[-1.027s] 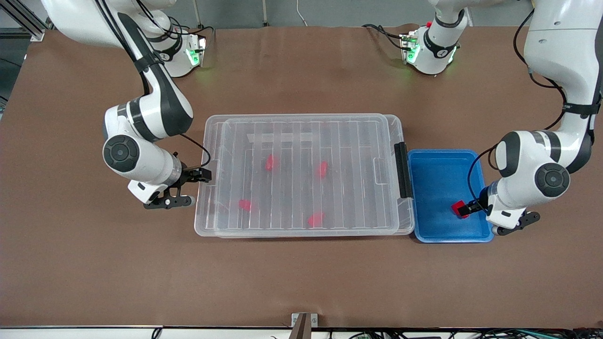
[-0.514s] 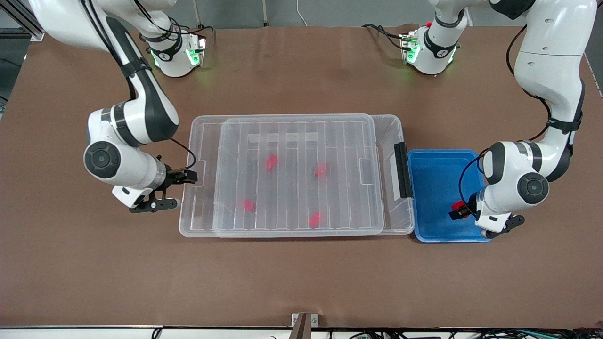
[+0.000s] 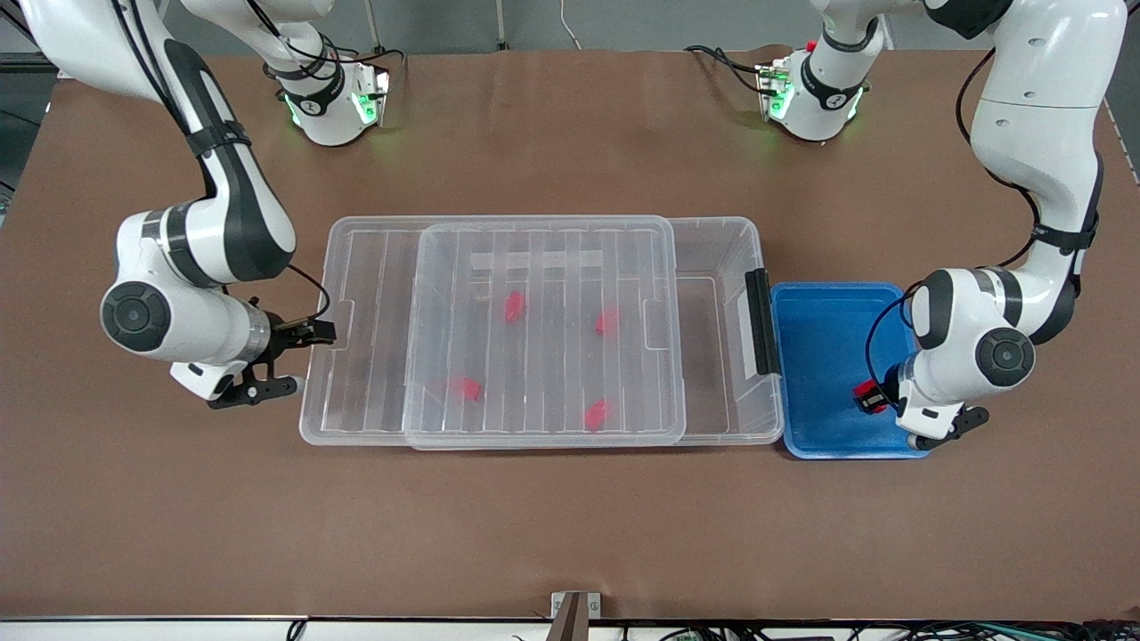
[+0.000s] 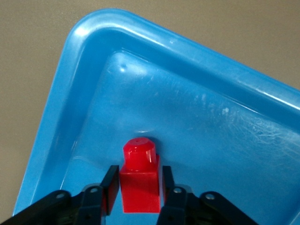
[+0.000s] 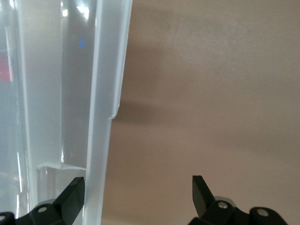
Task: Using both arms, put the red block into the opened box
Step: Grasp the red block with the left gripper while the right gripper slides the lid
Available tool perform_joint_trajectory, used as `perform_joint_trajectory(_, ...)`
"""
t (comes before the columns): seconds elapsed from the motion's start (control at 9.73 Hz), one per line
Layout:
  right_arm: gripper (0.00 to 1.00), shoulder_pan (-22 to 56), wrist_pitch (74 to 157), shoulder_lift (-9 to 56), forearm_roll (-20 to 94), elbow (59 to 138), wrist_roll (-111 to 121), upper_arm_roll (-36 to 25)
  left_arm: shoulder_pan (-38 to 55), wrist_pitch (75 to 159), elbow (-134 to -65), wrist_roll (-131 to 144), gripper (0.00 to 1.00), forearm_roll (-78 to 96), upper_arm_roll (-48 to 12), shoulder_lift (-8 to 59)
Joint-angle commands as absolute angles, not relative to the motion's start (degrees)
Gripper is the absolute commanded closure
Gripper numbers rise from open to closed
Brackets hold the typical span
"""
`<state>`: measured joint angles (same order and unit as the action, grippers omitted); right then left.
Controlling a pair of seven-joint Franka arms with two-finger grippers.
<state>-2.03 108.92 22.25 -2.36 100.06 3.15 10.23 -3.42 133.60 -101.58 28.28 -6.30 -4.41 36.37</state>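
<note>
While the left gripper (image 4: 138,187) sits low in the blue tray (image 3: 824,312), its jaws are closed on the red block (image 4: 139,176), one finger on each side of the block's wider body and the narrower round end pointing away from the wrist. In the front view the red block shows near the middle of the tray. The tray lies on the table (image 3: 570,534) just beside the short side of the box (image 3: 712,258) that carries the black latch bar (image 3: 760,322).

The ribbed clear lid (image 3: 534,267) lies partly off the box, shifted toward the right arm's end of the table, so that a strip of the box's inside next to the latch bar is uncovered. Four small red pieces (image 3: 514,307) show through the lid, scattered on the box's floor.

The right gripper (image 5: 138,190) is at the lid's short edge toward the right arm's end of the table, its jaws wide open with the lid's rim between them: one finger (image 5: 75,192) is over the lid, the other over bare table.
</note>
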Motion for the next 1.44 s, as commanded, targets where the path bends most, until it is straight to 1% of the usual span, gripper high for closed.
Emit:
perform_joint_trajectory(0.0, 0.0, -4.7, 107.1, 20.5, -3.7, 100.8, 7.1, 10.7, -3.4, 134.6, -101.7, 29.5, 0.81, -7.5, -4.7, 38.1)
perform_joint_trajectory(0.1, 0.0, -5.3, 107.0, 20.4, -3.7, 100.7, 8.3, 9.9, -3.3, 134.5, -101.5, 29.5, 0.97, -7.4, -4.7, 37.9)
perform_joint_trajectory(0.21, 0.0, -5.2, 106.7, 20.3, -3.7, 100.7, 10.3, 8.9, -3.3, 134.1, -101.0, 28.9, 1.0, -7.5, -4.7, 37.1)
perform_joint_trajectory(0.41, 0.0, -5.2, 105.6, 20.2, -3.7, 100.4, 12.2, 7.1, -2.9, 130.4, -100.1, 28.7, 1.0, -7.6, -4.9, 31.5)
perform_joint_trajectory(0.62, 0.0, -5.2, 105.1, 20.1, -3.7, 100.4, 13.6, 5.8, -2.1, 124.4, -96.8, 28.9, 1.0, -7.6, -8.3, 26.7)
perform_joint_trajectory(0.72, 0.0, -5.2, 104.9, 20.1, -3.7, 100.2, 14.7, 5.6, -2.1, 121.3, -94.5, 28.7, 1.0, -7.6, -9.9, 25.3)
perform_joint_trajectory(1.03, 0.0, -5.0, 103.2, 20.2, -3.6, 98.6, 14.2, 5.3, -2.1, 110.3, -86.8, 29.4, 1.0, -7.6, -17.0, 23.8)
perform_joint_trajectory(1.34, 0.0, -4.7, 98.6, 20.6, -1.5, 92.7, 12.2, 5.4, -1.0, 108.3, -86.9, 32.5, 1.0, -7.6, -24.7, 23.7)
